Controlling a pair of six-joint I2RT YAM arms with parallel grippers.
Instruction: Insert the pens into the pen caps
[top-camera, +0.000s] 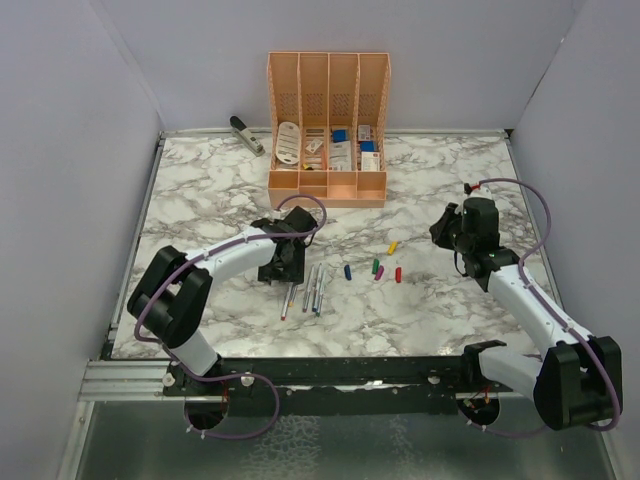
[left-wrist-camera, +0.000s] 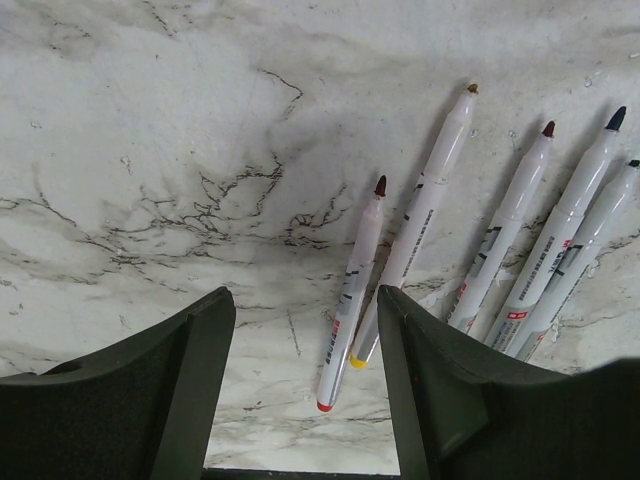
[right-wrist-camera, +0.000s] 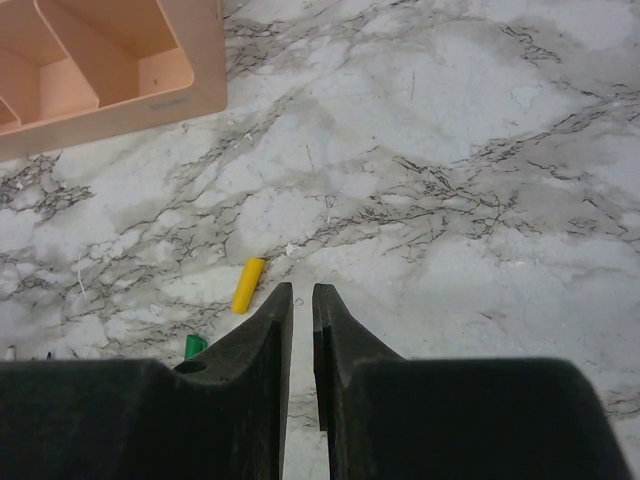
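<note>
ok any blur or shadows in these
Top external: even light, coloured plastic caps tiny but distinct. Left wrist: pale grey-white pens sharp, soft shadow on white marble table beside them. Right wrist: small yellow plastic cap sharp, black fingers slightly soft.

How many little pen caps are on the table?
5, lying in a loose group: yellow cap farthest back, blue cap leftmost, green cap and magenta cap close together, red cap rightmost. None seems hidden.

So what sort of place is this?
Probably a lab test booth staged as a desk: plain grey partition walls around a marble-patterned tabletop, two robot arms bolted at its edge, a peach desk organiser.
</note>
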